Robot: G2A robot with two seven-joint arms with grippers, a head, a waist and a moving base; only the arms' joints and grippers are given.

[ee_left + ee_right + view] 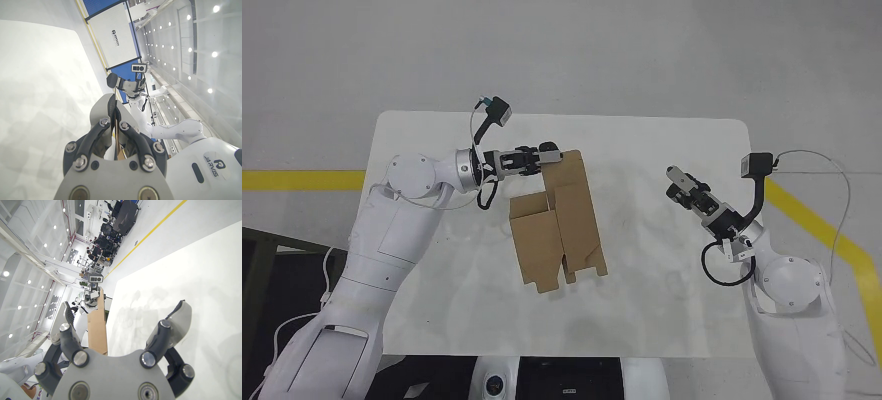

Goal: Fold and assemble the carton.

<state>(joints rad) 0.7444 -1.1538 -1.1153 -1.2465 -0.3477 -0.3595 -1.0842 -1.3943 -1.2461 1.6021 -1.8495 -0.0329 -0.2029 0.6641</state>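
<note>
Top view: the carton (557, 222) is lying half-opened near the middle of the tabletop (422, 135), with its panels partly raised. The left end effector (548, 157) is pinching the carton's far edge, probably so that this panel can be lifted and the sleeve squared up. The right end effector (680, 185) is hanging over bare tabletop, well apart from the carton. Its 2 fingers are spread, likely waiting to brace or push the opposite side.

Left wrist view: the left end effector (114, 113) is clamping a thin cardboard edge, and its jaws are standing only a sheet's thickness apart. The grip is looking firm enough for pulling. The right end effector (112, 81) is facing it from across the tabletop (37, 75).

Right wrist view: the right end effector (123, 305) is gaping wide and holding nothing. It is pointing toward the carton (97, 328), whose brown panel is reaching up to the left end effector (92, 298) gripping 1 end of it.
</note>
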